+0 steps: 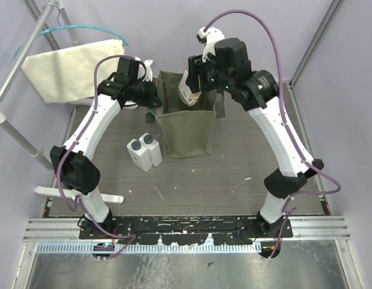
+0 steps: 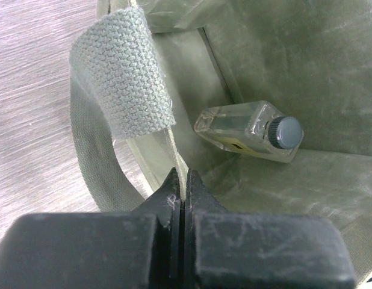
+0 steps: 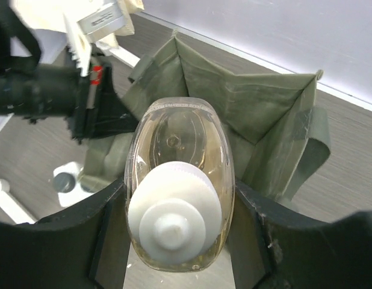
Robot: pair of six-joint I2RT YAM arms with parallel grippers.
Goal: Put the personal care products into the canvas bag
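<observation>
The olive-green canvas bag (image 1: 186, 129) stands open mid-table. My left gripper (image 2: 182, 191) is shut on the bag's left rim (image 2: 174, 150), next to a webbing handle (image 2: 123, 90). A clear amber bottle with a dark cap (image 2: 249, 129) lies inside the bag. My right gripper (image 3: 179, 232) is shut on the clear amber bottle with a white cap (image 3: 177, 192), holding it over the bag's mouth; it also shows in the top view (image 1: 189, 87). Two white rectangular bottles with dark grey caps (image 1: 144, 151) stand on the table left of the bag.
A cream cloth on a teal hanger (image 1: 74, 66) hangs from a metal rack (image 1: 29, 48) at the back left. A white bar (image 1: 77, 194) lies by the left arm's base. Purple walls close in both sides.
</observation>
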